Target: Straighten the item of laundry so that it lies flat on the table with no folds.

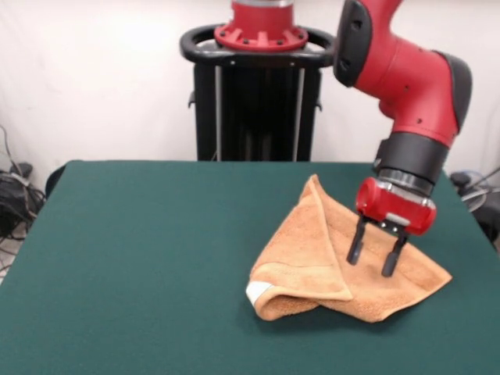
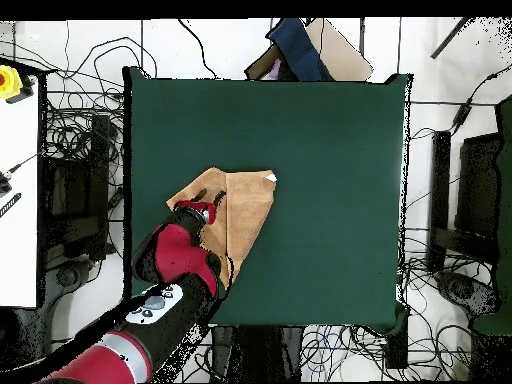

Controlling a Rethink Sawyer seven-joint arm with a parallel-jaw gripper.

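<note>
The orange-tan towel [image 1: 344, 258] lies folded over on itself on the dark green bench [image 1: 141, 258], toward the side under the arm; in the front view one layer laps over another and a rolled corner with a small white tag [image 1: 257, 293] faces the camera. It is plainly not yet flat, so the step in hand looks like the approach for a grasp on the upper layer. The red arm [image 1: 414, 78] reaches down from above with its wrist tilted, and the hand [image 1: 376, 259] hangs over the middle of the towel, its two black fingers [image 1: 355, 248] apart and holding nothing; whether their tips touch the cloth cannot be told. The next move likely calls for pinching only the top layer near its free edge and drawing it outward, without dragging the layer beneath.
</note>
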